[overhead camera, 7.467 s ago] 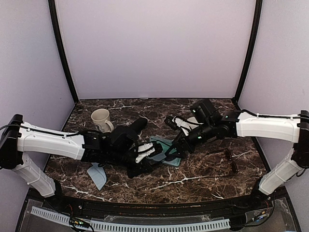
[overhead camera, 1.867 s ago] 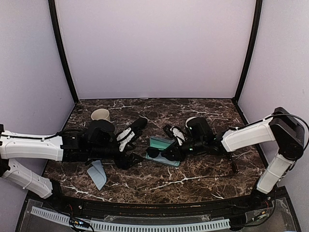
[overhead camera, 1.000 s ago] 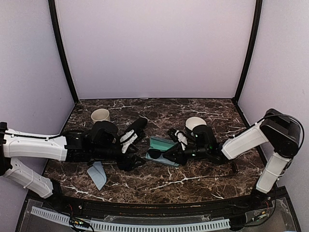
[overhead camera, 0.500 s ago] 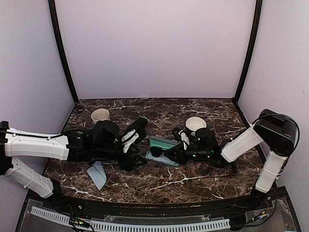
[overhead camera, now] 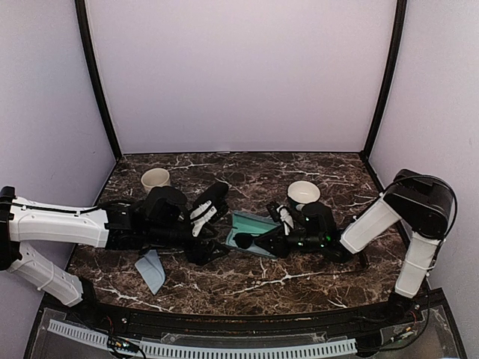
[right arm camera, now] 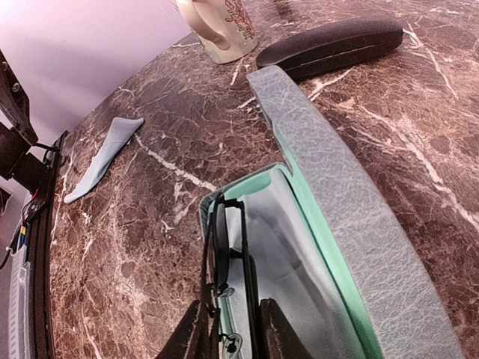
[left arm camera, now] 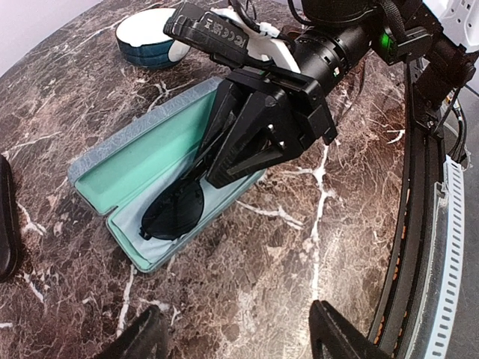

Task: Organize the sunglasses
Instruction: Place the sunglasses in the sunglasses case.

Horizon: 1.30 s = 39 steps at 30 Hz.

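The blue-grey case (overhead camera: pixel 256 222) lies open at mid-table, its mint lining up (right arm camera: pixel 299 254). One folded pair of dark sunglasses (right arm camera: pixel 228 239) stands edge-on at the case's near end, one lens resting on the lining (left arm camera: pixel 174 215). My right gripper (right arm camera: pixel 230 333) is shut on the sunglasses, a finger on each side, reaching low from the right (overhead camera: pixel 262 241). My left gripper (left arm camera: pixel 239 344) hovers open over bare marble just left of the case (overhead camera: pixel 208 238), holding nothing. The black oblong case (right arm camera: pixel 333 45) lies closed beyond the blue-grey one.
A cream mug (overhead camera: pixel 156 179) stands at the back left and a bowl (overhead camera: pixel 303 192) behind my right wrist. A pale blue cloth (overhead camera: pixel 152 271) lies near the front left. The right arm (overhead camera: pixel 374 217) stretches low across the table's right side.
My right wrist has sunk lower and drawn a little right, laying the sunglasses flatter into the open case and uncovering the bowl. The left arm has moved a little up and aside, its gripper opening.
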Available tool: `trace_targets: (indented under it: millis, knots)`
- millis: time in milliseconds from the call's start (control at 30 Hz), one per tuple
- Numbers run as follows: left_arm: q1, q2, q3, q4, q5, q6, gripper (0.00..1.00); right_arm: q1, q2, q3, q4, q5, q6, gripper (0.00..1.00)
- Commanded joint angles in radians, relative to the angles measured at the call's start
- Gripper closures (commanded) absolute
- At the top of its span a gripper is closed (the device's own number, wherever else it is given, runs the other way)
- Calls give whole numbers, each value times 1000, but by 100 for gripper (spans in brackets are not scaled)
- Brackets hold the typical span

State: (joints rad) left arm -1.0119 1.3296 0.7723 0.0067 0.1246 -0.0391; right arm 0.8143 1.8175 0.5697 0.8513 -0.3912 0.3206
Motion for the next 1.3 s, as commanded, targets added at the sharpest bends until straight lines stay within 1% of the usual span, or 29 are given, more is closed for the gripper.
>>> trace_targets:
  millis: [0,233,600,700,833,967,1267]
  knots:
    - [6,-4,31,4,16,-2,34,-6,7,-11,76,15,18,75]
    - [6,4,28,9,20,-2,34,-7,7,-24,102,38,39,72]
    - [6,5,22,3,23,-2,34,-4,41,-11,130,20,68,74]
    - [6,6,22,5,21,-5,34,-4,13,-6,82,17,77,69]
    - [6,5,18,12,22,-7,34,-4,-41,5,-55,71,74,60]
    - [6,9,16,19,27,-5,34,9,-93,15,-155,103,65,51]
    - [6,23,18,30,42,-13,34,54,-166,10,-251,182,63,48]
